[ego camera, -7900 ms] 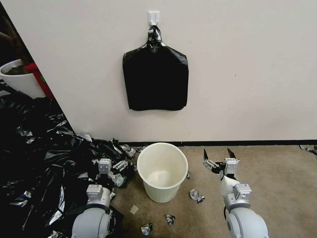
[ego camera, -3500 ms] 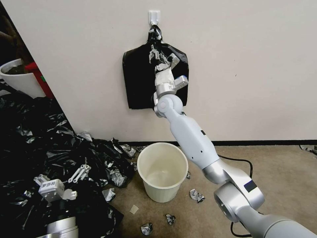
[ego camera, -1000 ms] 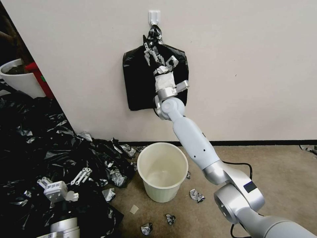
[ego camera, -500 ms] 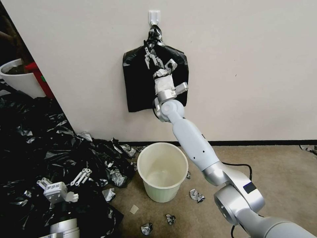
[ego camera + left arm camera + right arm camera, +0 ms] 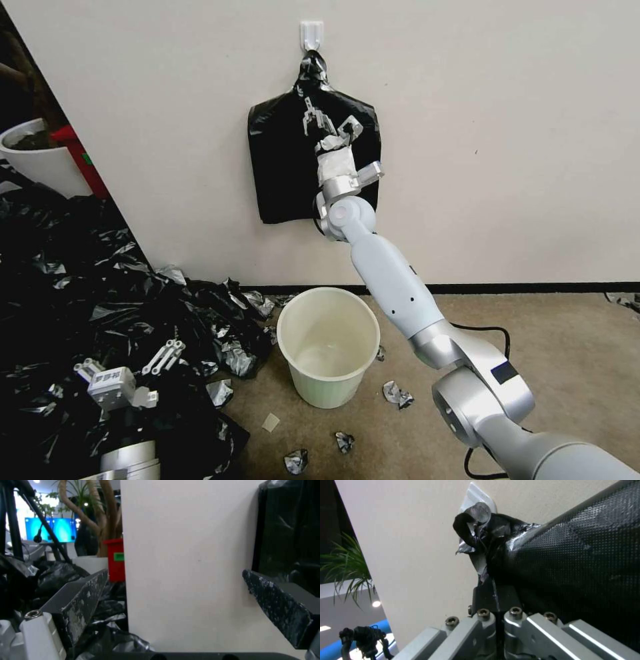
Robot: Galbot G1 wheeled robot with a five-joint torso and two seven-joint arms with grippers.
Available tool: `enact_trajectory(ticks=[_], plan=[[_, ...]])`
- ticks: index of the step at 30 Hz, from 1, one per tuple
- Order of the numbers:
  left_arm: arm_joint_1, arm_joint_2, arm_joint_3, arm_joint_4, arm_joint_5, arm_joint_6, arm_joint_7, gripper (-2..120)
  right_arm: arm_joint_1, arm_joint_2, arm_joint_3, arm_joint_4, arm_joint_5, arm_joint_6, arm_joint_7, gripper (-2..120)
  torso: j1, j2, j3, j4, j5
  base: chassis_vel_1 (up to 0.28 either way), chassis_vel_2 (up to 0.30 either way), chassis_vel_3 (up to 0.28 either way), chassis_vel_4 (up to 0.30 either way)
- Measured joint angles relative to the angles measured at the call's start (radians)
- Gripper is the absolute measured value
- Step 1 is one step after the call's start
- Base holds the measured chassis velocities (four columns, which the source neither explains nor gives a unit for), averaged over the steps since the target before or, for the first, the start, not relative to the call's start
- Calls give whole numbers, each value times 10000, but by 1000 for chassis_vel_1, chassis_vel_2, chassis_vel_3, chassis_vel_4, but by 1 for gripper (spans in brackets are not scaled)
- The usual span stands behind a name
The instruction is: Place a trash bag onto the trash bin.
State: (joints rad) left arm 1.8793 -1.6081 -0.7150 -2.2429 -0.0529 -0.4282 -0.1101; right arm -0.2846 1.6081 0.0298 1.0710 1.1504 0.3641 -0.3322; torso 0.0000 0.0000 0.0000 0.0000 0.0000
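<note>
The right arm reached up and away from the robot to the far wall, where the right claw [image 5: 311, 117] sat against the upper part of the flat black bundle [image 5: 287, 167] hanging from a white hook [image 5: 311, 33]. In the right wrist view its fingers [image 5: 493, 597] were pressed together with a thin strip of black plastic between them — pinching a fold of the bundle's film just below the knotted top [image 5: 476, 527]. The bundle itself hung flat against the wall, its knot looped over the hook.

The trash bin [image 5: 328, 347] stood upright on the carpeted floor directly below the bundle, close to the wall, its mouth open and bare, with no bag over the rim. A few small scraps of crumpled plastic [image 5: 396, 393] lay on the floor near it, to the near right.

The left claw [image 5: 127, 370] hovered low at the near left, above the big heap of black plastic [image 5: 80, 293] — its fingers spread wide apart and holding nothing. The left wrist view confirmed it: the two dark pads [image 5: 80, 597] stood well apart, with bare wall between them. A single loose trash bag could not be told apart from the heap.

Behind the wall's left edge stood a white planter pot [image 5: 37, 160] beside a red object [image 5: 77, 157].
</note>
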Motion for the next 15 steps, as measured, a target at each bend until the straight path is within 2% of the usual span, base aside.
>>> enact_trajectory(ticks=[15], plan=[[-115,0,5,233,0,-67,-1,100,-61,0,245,241,1089,-131,-1569,0,0,0,0,0,0,0,0,0,0]])
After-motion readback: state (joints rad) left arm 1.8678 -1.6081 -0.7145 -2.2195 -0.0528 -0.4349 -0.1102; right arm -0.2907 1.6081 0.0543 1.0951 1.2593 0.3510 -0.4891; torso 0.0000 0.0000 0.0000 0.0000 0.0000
